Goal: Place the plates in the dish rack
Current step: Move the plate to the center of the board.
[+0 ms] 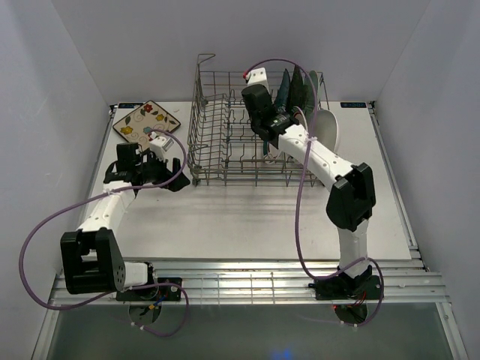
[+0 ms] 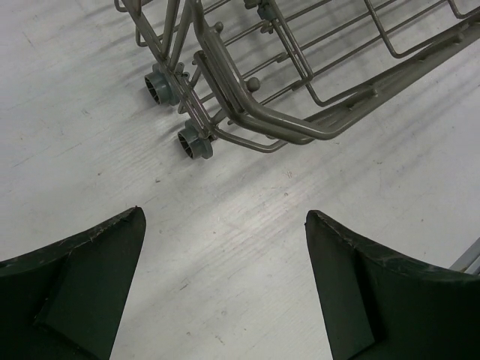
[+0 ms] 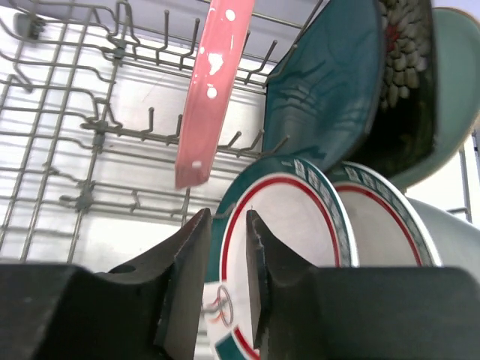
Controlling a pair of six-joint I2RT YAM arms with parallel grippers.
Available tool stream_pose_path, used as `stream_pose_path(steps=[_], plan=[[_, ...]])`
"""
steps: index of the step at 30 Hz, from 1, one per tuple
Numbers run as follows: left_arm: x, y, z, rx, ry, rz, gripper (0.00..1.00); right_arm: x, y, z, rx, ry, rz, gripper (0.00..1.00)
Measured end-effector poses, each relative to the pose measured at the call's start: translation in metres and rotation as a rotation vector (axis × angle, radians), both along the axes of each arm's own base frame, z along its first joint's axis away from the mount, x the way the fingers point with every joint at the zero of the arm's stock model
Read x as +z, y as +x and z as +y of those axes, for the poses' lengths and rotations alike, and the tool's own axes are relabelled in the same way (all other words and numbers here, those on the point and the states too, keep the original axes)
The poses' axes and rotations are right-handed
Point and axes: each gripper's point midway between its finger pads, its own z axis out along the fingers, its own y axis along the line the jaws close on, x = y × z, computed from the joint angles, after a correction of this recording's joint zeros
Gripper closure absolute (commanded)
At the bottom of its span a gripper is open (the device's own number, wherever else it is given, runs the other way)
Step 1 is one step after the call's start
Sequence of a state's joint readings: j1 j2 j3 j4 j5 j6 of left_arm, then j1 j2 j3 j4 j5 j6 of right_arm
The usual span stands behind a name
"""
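Standing in the dish rack (image 1: 225, 150), the green-rimmed plate (image 3: 292, 225) is beyond the right gripper's (image 3: 227, 217) jaws.
The jaws are narrowly apart, and they do not pinch it. A rim snagged on withdrawal could tip it against the pink plate (image 3: 214, 82). The left gripper (image 2: 225, 217) gapes wide over the table (image 2: 75, 112).

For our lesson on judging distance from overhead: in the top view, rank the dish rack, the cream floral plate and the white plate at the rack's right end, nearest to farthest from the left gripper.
1. Dish rack: near-left corner just right of the left gripper.
2. Cream floral plate: flat on the table, far left.
3. White plate: across the rack, at its right end.
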State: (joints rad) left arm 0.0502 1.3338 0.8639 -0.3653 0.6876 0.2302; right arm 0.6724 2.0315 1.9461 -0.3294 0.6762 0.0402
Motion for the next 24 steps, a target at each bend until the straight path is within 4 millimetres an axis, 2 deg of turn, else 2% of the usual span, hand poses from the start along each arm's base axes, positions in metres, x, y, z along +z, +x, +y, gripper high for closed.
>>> stream_pose_path(steps=[4, 6, 9, 15, 17, 24], plan=[[0.008, -0.003, 0.003, 0.007, 0.019, -0.035, 0.02, 0.025, -0.028, -0.001, 0.030, 0.042, -0.036, 0.50], [0.008, -0.005, 0.004, 0.009, 0.030, -0.043, 0.02, 0.030, -0.039, -0.004, 0.039, 0.055, -0.045, 0.44], [0.008, -0.008, 0.005, 0.004, 0.043, -0.046, 0.02, 0.029, -0.057, -0.008, 0.055, 0.064, -0.046, 0.32], [0.014, -0.018, 0.008, 0.001, 0.069, -0.079, 0.02, 0.008, -0.087, -0.018, 0.086, 0.072, -0.020, 0.06], [0.018, -0.018, 0.012, 0.020, 0.080, -0.094, 0.02, 0.004, -0.096, -0.022, 0.095, 0.083, -0.015, 0.02], [0.023, -0.013, 0.044, 0.129, 0.073, -0.100, 0.02, 0.002, -0.129, -0.031, 0.139, 0.149, -0.031, 0.06]])
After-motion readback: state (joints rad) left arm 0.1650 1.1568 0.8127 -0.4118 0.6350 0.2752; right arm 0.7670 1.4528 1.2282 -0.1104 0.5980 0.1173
